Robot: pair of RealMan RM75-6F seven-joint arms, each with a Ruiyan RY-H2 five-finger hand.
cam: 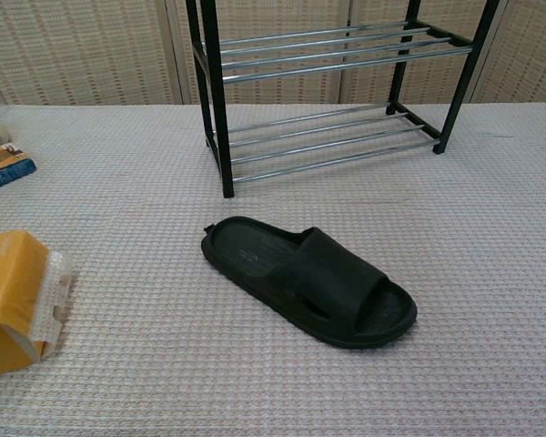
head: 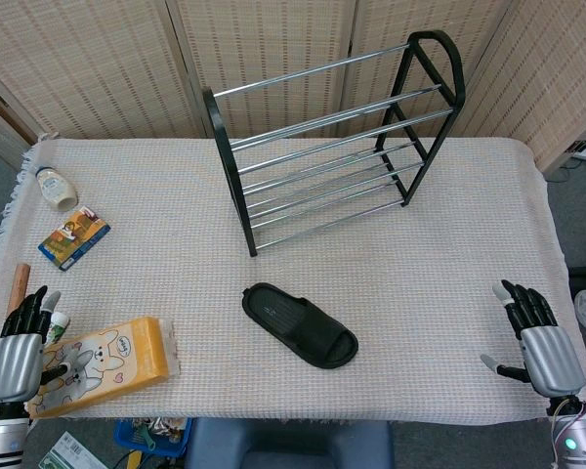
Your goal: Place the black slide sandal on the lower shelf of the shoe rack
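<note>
Two hands in view, both holding nothing. The left hand (head: 15,357) sits at the near left corner of the table (head: 449,293) with its fingers spread, right next to a yellow tissue pack (head: 103,363). The right hand (head: 537,342) is at the near right edge, fingers apart too, well away from everything.

So the black sandal (head: 300,324) is lying flat on the table cloth, sole down, roughly in the middle near the front edge, toe end pointing toward the right-front. Nothing is touching it. The chest view shows the same sandal (cam: 309,280) up close, with the strap nearer the open toe end.

Behind it stands the shoe rack (head: 332,147), black frame with chrome bars, upright on the table and turned at a bit of an angle. Both of its shelves have nothing on them. The sandal is near the rack's front left leg but clearly apart from it.

Over on the left side there's a small white bottle (head: 55,186) lying down, and a colourful snack packet (head: 73,237) just in front of it.
</note>
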